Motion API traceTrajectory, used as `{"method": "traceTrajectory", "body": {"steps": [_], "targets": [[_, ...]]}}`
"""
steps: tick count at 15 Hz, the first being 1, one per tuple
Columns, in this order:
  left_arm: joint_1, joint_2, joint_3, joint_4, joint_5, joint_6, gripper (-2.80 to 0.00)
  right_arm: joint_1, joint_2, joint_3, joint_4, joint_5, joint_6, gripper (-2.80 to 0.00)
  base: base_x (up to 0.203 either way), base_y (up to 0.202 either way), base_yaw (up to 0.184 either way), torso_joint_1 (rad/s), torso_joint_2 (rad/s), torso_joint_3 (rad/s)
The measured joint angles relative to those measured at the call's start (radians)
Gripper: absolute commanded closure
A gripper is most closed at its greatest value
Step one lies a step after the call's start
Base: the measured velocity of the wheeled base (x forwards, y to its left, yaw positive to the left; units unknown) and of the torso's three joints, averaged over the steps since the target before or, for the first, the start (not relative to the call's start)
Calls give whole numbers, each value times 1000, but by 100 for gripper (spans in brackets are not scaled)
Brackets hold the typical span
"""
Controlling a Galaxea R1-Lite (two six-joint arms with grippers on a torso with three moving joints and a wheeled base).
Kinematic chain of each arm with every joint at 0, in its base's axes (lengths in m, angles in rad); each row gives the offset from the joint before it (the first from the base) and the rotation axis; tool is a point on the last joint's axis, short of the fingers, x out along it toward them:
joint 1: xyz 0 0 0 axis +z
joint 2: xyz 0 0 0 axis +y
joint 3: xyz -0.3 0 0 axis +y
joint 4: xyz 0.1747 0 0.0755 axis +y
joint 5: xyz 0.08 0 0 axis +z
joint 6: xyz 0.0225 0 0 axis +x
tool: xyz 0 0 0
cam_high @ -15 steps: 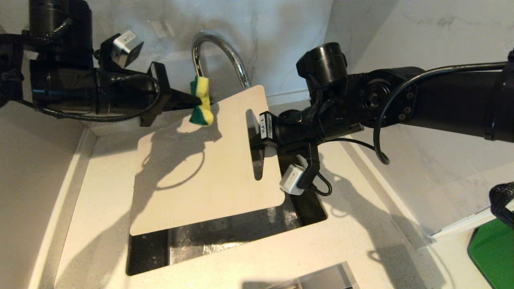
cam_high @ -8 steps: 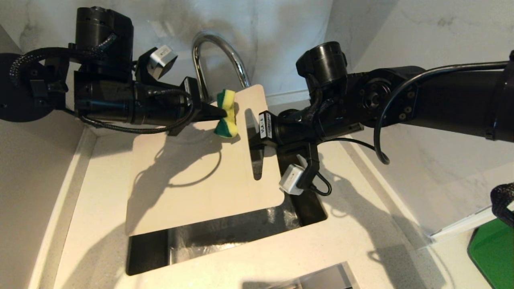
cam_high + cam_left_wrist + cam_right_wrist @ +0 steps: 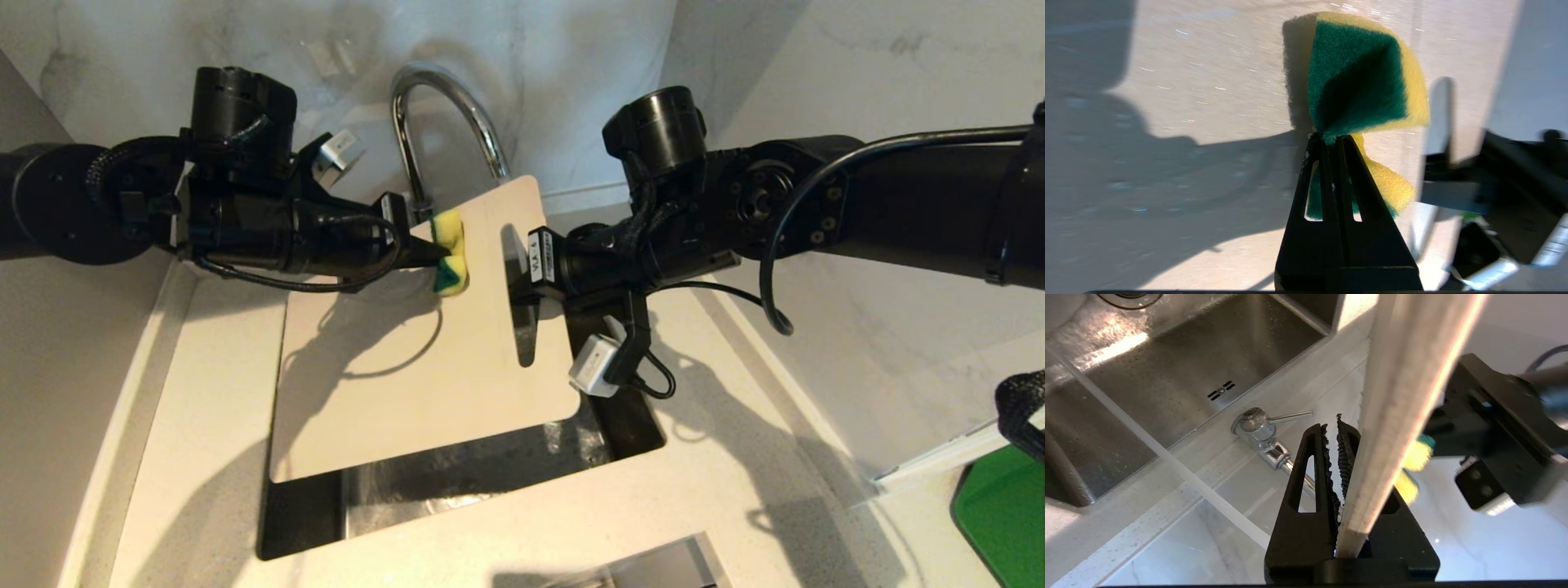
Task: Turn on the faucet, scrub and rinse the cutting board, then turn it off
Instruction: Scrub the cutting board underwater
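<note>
Head view: the large flat off-white plastic cutting board (image 3: 424, 359) is held tilted above the steel sink (image 3: 490, 482) set into the pale speckled table (image 3: 718, 506), its far corner just under the tall chrome gooseneck faucet (image 3: 441, 122). The right gripper (image 3: 522, 282) clamps the board's right edge beside the handle slot. The left gripper (image 3: 433, 253) pinches a green-and-yellow sponge (image 3: 451, 261) against the board's far part. A small white label on the right gripper starts with "VLA".

Left wrist view: the left gripper (image 3: 1331, 141) is squeezed tight on the sponge (image 3: 1363, 85), folding it; the board (image 3: 1188, 102) lies behind it.

Right wrist view: the right gripper (image 3: 1336, 428) grips the board (image 3: 1404, 396) edge-on; a water stream runs past the faucet lever (image 3: 1274, 418).

Risk, as a judgement: hard scrubbing could twist the board out of its thin edge grip, or the folded sponge could slip free
</note>
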Motion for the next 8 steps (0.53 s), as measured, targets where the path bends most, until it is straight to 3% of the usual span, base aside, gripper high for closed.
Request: {"method": "traceTrajectory", "body": {"steps": [8], "targets": [[126, 39, 63, -7, -5, 72, 0, 6, 0, 1, -2, 1, 11, 0, 0, 0, 0, 0, 0, 0]]}}
